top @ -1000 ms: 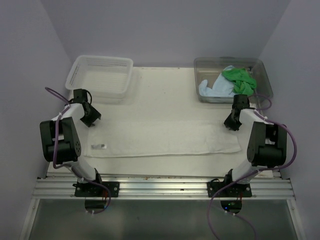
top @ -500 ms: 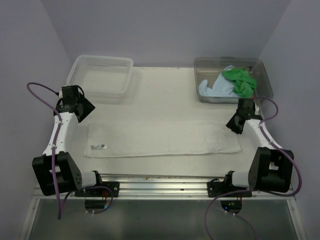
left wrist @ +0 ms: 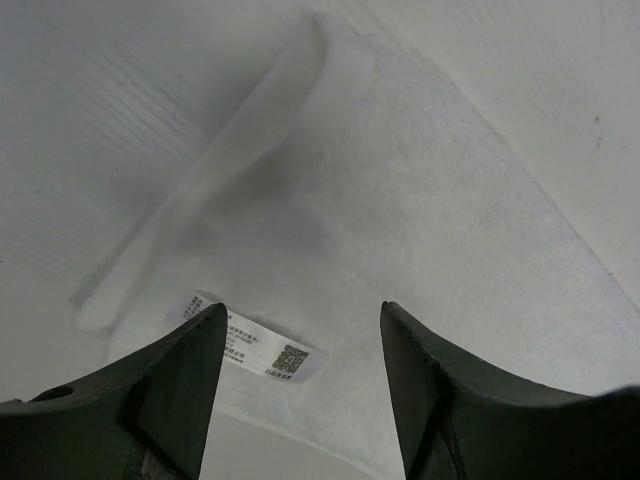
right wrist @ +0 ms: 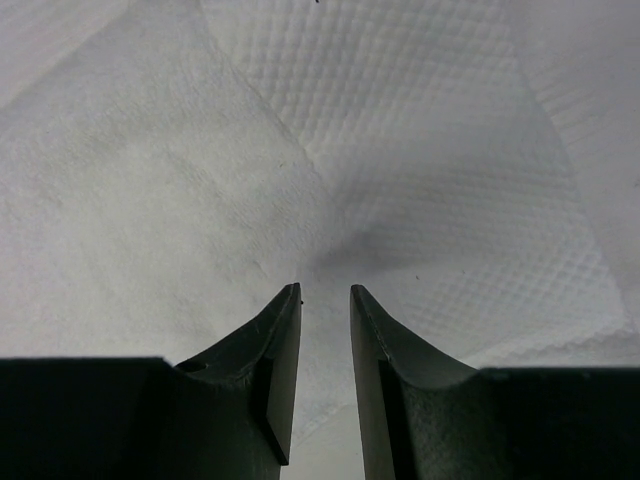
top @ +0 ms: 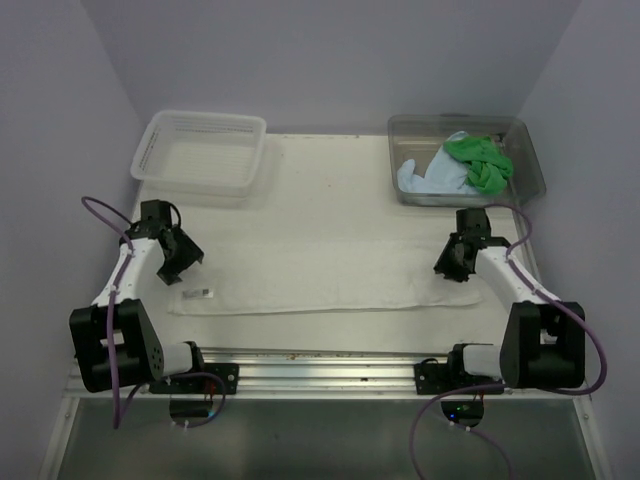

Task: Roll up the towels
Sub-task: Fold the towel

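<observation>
The white towel [top: 320, 275] lies flat as a long strip across the middle of the table. My left gripper [top: 183, 260] hovers over its left end, jaws wide open and empty; the left wrist view [left wrist: 303, 305] shows the towel [left wrist: 400, 200] and its printed label [left wrist: 255, 345] below. My right gripper [top: 447, 268] is low over the towel's right end; in the right wrist view [right wrist: 326, 286] the jaws stand a narrow gap apart with only the towel [right wrist: 200, 200] beneath. The green towel [top: 480, 160] and light blue towel [top: 425, 178] lie bunched in the clear tub.
A white lattice basket [top: 200, 150] stands at the back left. The clear plastic tub [top: 530, 160] stands at the back right. Purple walls close in the sides and back. A metal rail [top: 320, 375] runs along the near edge.
My left gripper has come from beside the basket toward the near side, over the towel's left end. My right gripper has moved left and nearer, onto the towel's right end.
</observation>
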{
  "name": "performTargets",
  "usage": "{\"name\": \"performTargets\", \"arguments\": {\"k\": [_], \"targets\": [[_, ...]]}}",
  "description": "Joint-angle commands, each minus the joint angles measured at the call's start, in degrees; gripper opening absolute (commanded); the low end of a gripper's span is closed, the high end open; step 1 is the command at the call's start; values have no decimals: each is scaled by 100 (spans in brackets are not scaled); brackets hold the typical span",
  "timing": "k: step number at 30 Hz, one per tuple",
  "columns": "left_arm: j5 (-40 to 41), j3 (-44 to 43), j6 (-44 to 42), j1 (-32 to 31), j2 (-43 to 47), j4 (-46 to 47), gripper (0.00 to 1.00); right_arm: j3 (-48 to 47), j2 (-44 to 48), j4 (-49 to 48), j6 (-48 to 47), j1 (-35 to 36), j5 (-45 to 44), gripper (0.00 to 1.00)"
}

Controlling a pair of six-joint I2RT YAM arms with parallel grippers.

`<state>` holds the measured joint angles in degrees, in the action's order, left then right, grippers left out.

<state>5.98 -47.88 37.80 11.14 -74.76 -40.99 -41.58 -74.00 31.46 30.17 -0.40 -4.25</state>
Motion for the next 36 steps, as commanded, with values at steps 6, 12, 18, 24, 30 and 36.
{"name": "performTargets", "arguments": {"k": [6, 12, 18, 24, 30, 36], "targets": [[-704, 428, 78, -94, -424, 653, 65, 185, -660, -448, 277, 838, 223, 30], [-615, 262, 35, 239, -1040, 663, 64, 440, -783, -554, 849, 1498, 249, 31], [-299, 42, -36, 977, -1295, 619, 63, 476, -423, -203, 789, 1622, 83, 31], [-27, -432, -18, 1119, -1445, 496, 63, -7, 245, 562, 420, 1273, -481, 40], [-53, -477, -62, 1136, -1453, 513, 63, -227, 62, 667, -230, -205, -32, 49], [-202, -477, -97, 1136, -1445, 548, 62, -430, -589, 616, -486, -601, 152, 56]]}}
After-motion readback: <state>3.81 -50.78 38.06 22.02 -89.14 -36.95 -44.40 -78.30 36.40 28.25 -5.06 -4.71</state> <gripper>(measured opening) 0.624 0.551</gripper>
